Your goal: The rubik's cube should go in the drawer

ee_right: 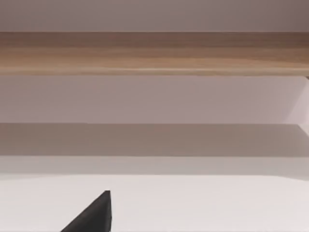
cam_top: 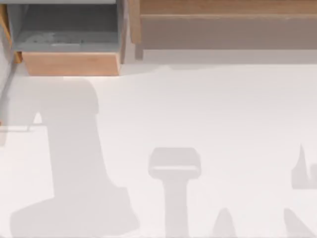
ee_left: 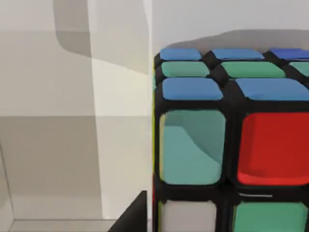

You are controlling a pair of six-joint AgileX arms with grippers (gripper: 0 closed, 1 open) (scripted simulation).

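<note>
Drawer point(cam_top: 69, 63): seen at the upper left of the top view, pulled open, its grey inside exposed behind the tan front panel. No cube is seen inside it from above.

Rubik's cube point(ee_left: 227, 140): seen close up at the right of the left wrist view, with blue, green, red and white stickers in a black frame. A pale surface lies behind and beside it. Whether the cube is lifted or resting cannot be told.

Left gripper: a dark finger tip point(ee_left: 135, 217) is seen at the lower edge of the left wrist view, just beside the cube's left edge. Whether the jaws are pinching the cube cannot be told; contact is not shown.

Right gripper: one dark finger tip point(ee_right: 94, 215) is seen at the lower left of the right wrist view, above the white table point(ee_right: 217, 203) and facing the long wooden shelf point(ee_right: 154, 53). The arm is judged idle. The jaw state cannot be told.

Shelf, top view: noted along the upper right point(cam_top: 223, 29), apart from the drawer.

Table, top view point(cam_top: 198, 109): only grey arm shadows are seen across its white surface.

Done so far: drawer opened; cube judged to be at or in the left gripper.

Left to do: cube to be carried over the open drawer, let go inside. Placement is judged not yet made.
</note>
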